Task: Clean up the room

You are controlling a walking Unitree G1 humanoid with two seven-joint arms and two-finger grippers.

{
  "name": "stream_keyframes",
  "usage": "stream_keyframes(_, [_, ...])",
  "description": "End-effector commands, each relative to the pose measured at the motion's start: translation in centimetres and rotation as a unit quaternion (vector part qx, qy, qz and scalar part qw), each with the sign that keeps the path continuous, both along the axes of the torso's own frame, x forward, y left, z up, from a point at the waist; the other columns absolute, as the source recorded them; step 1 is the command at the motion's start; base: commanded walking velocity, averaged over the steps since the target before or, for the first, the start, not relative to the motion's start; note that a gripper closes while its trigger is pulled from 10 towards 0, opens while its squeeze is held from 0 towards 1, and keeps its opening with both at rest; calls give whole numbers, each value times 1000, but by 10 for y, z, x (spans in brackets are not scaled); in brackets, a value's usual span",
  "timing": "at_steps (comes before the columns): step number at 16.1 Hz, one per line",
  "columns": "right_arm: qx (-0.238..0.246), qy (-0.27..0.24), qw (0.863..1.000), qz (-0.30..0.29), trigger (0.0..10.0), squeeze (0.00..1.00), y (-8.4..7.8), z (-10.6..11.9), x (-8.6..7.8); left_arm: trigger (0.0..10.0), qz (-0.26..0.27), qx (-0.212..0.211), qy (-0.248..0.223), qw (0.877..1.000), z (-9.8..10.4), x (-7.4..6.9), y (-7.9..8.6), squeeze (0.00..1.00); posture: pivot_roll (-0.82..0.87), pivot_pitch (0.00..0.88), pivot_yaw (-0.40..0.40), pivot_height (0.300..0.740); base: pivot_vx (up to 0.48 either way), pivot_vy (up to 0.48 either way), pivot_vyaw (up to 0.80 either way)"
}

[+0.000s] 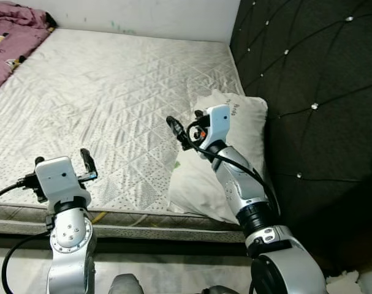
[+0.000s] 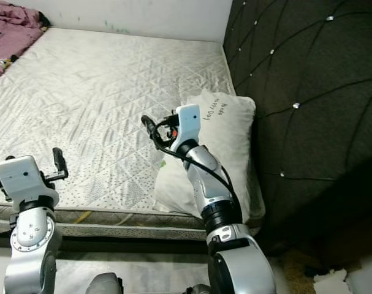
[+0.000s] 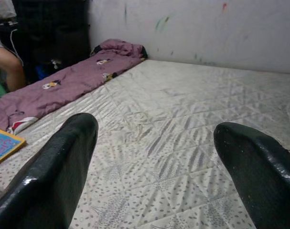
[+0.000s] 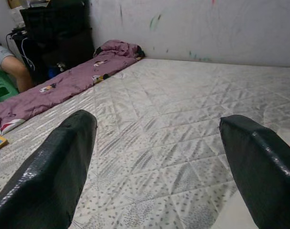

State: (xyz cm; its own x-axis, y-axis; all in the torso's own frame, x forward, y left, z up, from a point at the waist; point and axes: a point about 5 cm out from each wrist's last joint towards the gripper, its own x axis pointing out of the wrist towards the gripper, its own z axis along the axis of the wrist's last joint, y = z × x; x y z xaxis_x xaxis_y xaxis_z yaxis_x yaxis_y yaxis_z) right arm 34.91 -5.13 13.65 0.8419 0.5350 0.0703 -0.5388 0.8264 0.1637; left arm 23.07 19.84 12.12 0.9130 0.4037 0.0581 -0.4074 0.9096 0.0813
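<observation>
Fingers on both grippers are standing wide apart and gripping nothing. I'm holding the right gripper (image 1: pixel 182 131) above the white pillow (image 1: pixel 235 125), which is lying on the mattress (image 1: pixel 112 92) against the dark tufted headboard (image 1: pixel 320 92). I'm keeping the left gripper (image 1: pixel 87 162) over the mattress's near edge. A purple blanket (image 3: pixel 63 81) (cartoon-printed) is lying along the far side, beside a person's leg (image 3: pixel 8 64).

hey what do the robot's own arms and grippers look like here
Both arms are silver metal with round jointed segments. The left gripper and right gripper each have two long glossy black fingers on a white boxy wrist housing. Black cables loop along both arms; the right wrist shows a small orange-red part.
</observation>
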Motion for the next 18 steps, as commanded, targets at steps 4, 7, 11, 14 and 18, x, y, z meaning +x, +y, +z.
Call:
stream_keyframes(4, [0, -2, 1000, -6, 10000, 0, -4, 1, 1, 10000, -7, -1, -5, 1000, 2, 1, -3, 0, 76, 16, -74, 740, 0, -300, 0])
stream_keyframes(7, [-2, -1, 1000, -6, 10000, 0, -5, 0, 1, 10000, -4, 1, -9, 1000, 3, 1, -3, 0, 75, 17, -76, 740, 0, 0, 0])
stream_keyframes(11, [-2, 0, 1000, -7, 10000, 0, -5, 0, 2, 10000, -3, -1, -12, 1000, 3, 2, -3, 0, 75, 17, -76, 740, 0, 0, 0])
stream_keyframes(14, [-2, 3, 1000, -10, 10000, 0, -6, 0, 2, 10000, -7, -2, -10, 1000, 3, 2, -3, 0, 74, 15, -76, 740, 0, 0, 0])
stream_keyframes(18, [-6, 6, 1000, -14, 10000, 0, -8, -2, 3, 10000, -7, -5, -9, 1000, 2, 2, -3, 0, 74, 15, -76, 740, 0, -372, 0])
